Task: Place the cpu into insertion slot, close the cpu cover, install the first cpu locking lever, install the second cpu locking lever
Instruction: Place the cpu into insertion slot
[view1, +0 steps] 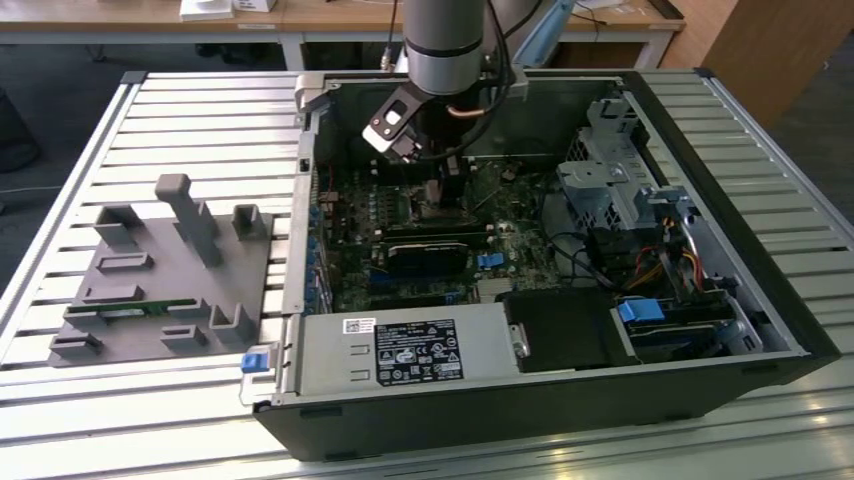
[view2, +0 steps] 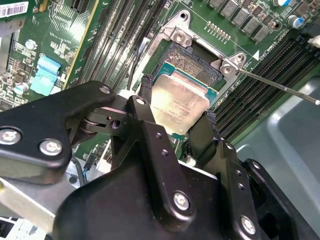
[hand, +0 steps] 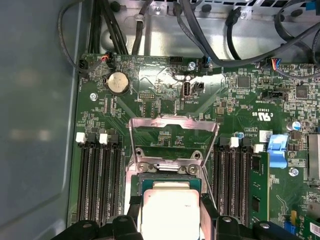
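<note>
Two black fingers of the gripper are seen in the second wrist view closed to the width of the chip. Their pads are pressed against opposite edges of the cpu, which is gripped between them with its pale metal top facing up. The cpu is held directly over the insertion slot. A strip of the slot's dark centre is left uncovered beyond the chip's far edge, and whether the chip is fully seated cannot be told.

On the side of the slot away from the gripper, the cpu cover is seen in the first wrist view standing open on its hinge, with the green motherboard visible through its window. A thin metal locking lever runs out from the slot's corner over the black memory slots, which flank the slot on both sides. A round coin battery is mounted farther along the board.

In the exterior view the arm is seen extending down into the open computer case, which is laid on a slatted metal table. A grey fixture block is set on the table at the exterior view's left, apart from the case.
</note>
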